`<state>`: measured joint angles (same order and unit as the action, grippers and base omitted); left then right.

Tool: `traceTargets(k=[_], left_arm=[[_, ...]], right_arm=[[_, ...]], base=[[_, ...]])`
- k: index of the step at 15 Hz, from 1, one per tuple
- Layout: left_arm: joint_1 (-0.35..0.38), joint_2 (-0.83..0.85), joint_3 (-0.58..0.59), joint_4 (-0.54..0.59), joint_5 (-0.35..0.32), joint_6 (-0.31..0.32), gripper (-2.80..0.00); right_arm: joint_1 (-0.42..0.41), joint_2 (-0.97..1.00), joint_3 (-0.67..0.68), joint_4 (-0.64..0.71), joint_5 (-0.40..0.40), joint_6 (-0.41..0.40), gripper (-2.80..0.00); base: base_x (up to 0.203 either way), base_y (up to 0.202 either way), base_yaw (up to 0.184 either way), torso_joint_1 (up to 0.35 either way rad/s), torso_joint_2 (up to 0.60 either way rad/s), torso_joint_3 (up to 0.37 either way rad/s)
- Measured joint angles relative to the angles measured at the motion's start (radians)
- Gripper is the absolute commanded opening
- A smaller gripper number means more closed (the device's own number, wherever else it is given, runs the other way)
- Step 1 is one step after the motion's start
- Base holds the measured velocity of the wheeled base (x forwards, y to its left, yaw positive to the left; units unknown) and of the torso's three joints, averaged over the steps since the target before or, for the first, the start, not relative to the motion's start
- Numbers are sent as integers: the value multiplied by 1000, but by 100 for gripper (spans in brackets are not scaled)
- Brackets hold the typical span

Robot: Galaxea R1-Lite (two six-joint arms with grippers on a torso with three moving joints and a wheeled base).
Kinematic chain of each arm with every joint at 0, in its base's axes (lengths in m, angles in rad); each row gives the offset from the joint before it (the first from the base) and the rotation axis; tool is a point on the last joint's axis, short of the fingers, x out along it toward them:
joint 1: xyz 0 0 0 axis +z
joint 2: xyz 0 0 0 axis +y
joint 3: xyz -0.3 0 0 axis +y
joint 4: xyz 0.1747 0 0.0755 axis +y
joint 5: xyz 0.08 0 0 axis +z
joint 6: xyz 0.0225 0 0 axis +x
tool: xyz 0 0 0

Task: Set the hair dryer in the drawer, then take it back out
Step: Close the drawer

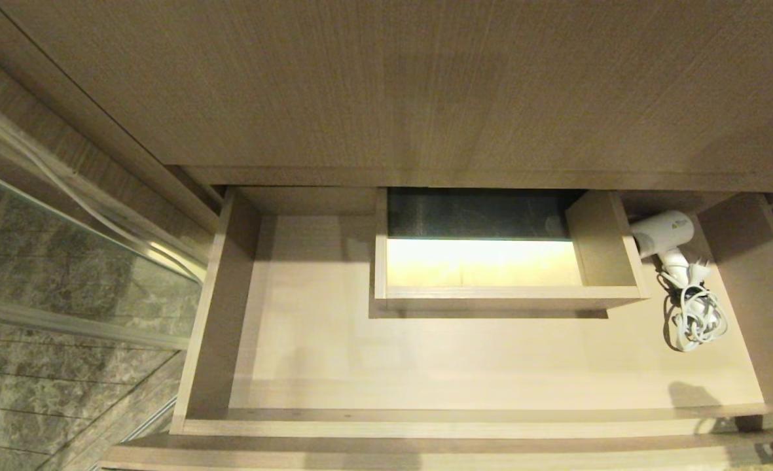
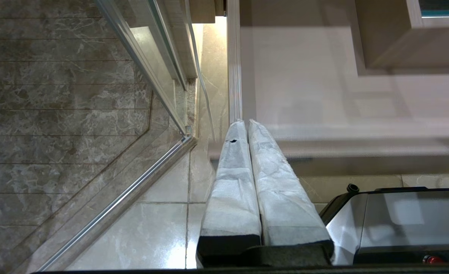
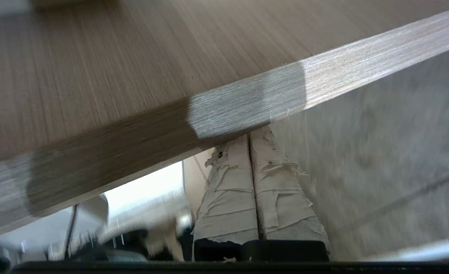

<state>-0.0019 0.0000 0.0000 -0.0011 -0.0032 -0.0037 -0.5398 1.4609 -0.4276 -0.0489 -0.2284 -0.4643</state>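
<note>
Drawer (image 1: 307, 353) is pulled wide open, front rail closest to the camera, so the first half looks done: hair dryer (image 1: 664, 235) lies inside at the far right corner, cord bundled beside it. Pushing the drawer shut is left. Right end effector (image 3: 249, 131) is closed, empty, under a wood edge; left end effector (image 2: 246, 123) is closed, parked outside the drawer's left front corner.
</note>
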Motion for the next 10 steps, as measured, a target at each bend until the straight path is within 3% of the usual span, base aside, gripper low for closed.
traceTargets(k=[4, 7, 10], left_arm=[[0, 0, 0, 0, 0, -1, -280], [0, 0, 0, 0, 0, -1, -280], [2, 0, 0, 0, 0, -1, -280]], right_arm=[[3, -36, -51, -195, 201, 0, -280], [38, -38, -138, -450, 389, 0, -280], [80, -6, -221, -603, 422, -4, -280]], base=[[0, 0, 0, 0, 0, 0], [0, 0, 0, 0, 0, 0], [0, 0, 0, 0, 0, 0]])
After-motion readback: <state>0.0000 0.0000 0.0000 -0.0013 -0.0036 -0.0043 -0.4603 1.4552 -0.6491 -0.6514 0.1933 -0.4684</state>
